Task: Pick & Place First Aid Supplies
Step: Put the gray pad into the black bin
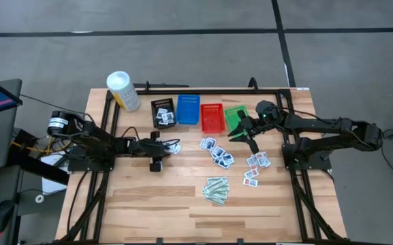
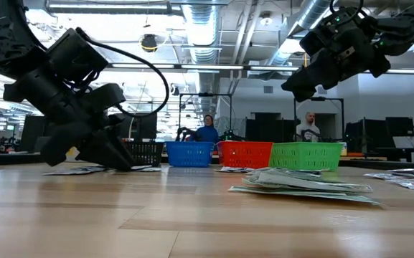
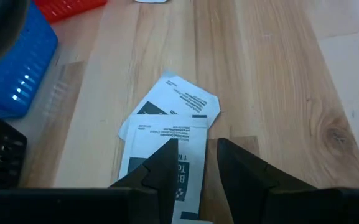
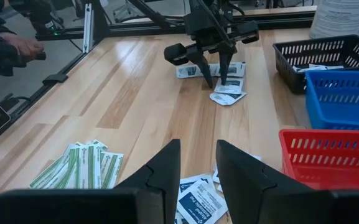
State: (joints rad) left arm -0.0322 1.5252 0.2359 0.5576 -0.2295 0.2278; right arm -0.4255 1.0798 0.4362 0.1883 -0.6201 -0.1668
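Hovering low at centre-left, the left gripper (image 1: pixel 171 146) is standing slightly open over white packets (image 3: pixel 170 121), gripping nothing; the right gripper (image 1: pixel 245 137) is hanging part-open, empty, by the green basket (image 1: pixel 235 116).

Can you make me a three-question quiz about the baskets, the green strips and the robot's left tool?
1. Which basket already has packets inside?
A. black
B. red
C. green

2. How many mesh baskets stand in the row?
A. two
B. four
C. six

3. What is the left tool doing?
A. lifting the white tub
B. resting inside the blue basket
C. standing open, low over white packets on the table

Answers: 1 A, white packets show in the black basket in the high view. 2 B, black, blue, red and green. 3 C, the left wrist view shows its fingers apart over the packets.
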